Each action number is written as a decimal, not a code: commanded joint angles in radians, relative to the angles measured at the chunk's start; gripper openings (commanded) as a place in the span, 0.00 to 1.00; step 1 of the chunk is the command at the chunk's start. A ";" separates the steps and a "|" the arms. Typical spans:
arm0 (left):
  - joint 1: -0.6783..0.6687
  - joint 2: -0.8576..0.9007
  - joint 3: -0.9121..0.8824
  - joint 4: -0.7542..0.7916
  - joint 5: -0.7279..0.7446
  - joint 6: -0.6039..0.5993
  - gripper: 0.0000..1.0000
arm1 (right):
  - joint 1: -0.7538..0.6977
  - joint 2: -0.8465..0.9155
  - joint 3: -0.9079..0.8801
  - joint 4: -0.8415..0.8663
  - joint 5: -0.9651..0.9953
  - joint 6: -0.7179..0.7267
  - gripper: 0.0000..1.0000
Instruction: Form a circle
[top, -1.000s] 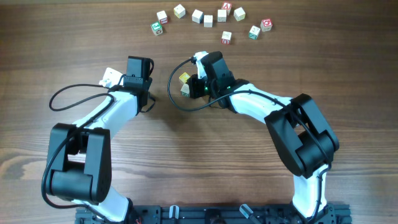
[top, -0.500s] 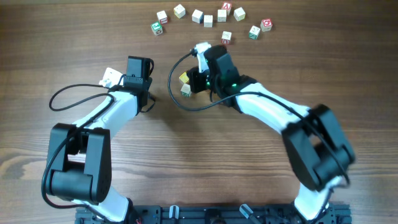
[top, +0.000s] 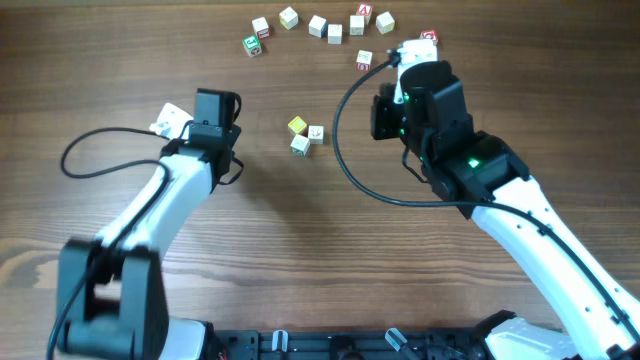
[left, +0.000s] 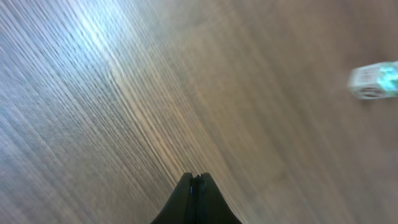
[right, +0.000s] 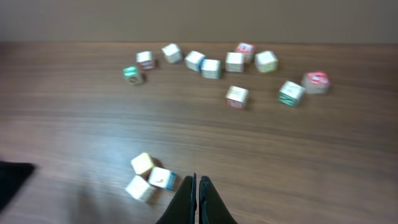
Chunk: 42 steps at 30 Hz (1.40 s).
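Three cubes make up the circle (top: 304, 135) right now: a yellow-faced cube (top: 297, 125), a pale marked cube (top: 316, 133) just beside it on the right, and a plain pale cube (top: 300, 145) on the near side. They're bunched tight, roughly mid-desk and closer to the far edge than the near one. It's a clump more than a ring.

Along the far edge of the desk (top: 120, 60) you have a loose arc of spare cubes (top: 318, 25). A green-marked cube (top: 251, 44) sits at its left end and a red-topped cube (top: 363, 12) at its farthest point. One stray cube (top: 364, 61) lies just on the near side of the arc, between it and the circle.

Your right gripper (right: 196, 185) has its fingers pressed flat together. It's up off the desk. In its wrist view the tips sit just right of the circle, not touching it. From overhead the right arm (top: 440, 120) covers the arc's right end, and a red-marked cube (top: 429, 38) peeks out beside it.

Your left gripper (left: 194, 186) is pressed together too, over bare wood left of the circle and well apart from it. Its wrist view is blurred. One teal-marked cube (left: 373, 81) shows at the frame's right side; can't tell which cube that is.
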<state>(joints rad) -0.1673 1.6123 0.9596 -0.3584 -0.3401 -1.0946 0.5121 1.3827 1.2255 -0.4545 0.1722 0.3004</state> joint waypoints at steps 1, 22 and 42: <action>-0.001 -0.146 0.004 -0.043 -0.018 0.134 0.04 | -0.005 -0.029 -0.001 -0.035 0.117 -0.012 0.04; -0.001 -0.452 0.004 -0.294 -0.081 0.175 0.04 | -0.006 0.286 -0.004 0.143 0.090 0.177 0.04; -0.001 -0.452 0.004 -0.313 -0.080 0.175 0.04 | -0.069 0.626 -0.003 0.504 -0.128 0.224 0.05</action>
<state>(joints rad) -0.1673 1.1652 0.9596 -0.6708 -0.3996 -0.9321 0.4458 1.9514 1.2179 0.0429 0.1162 0.5125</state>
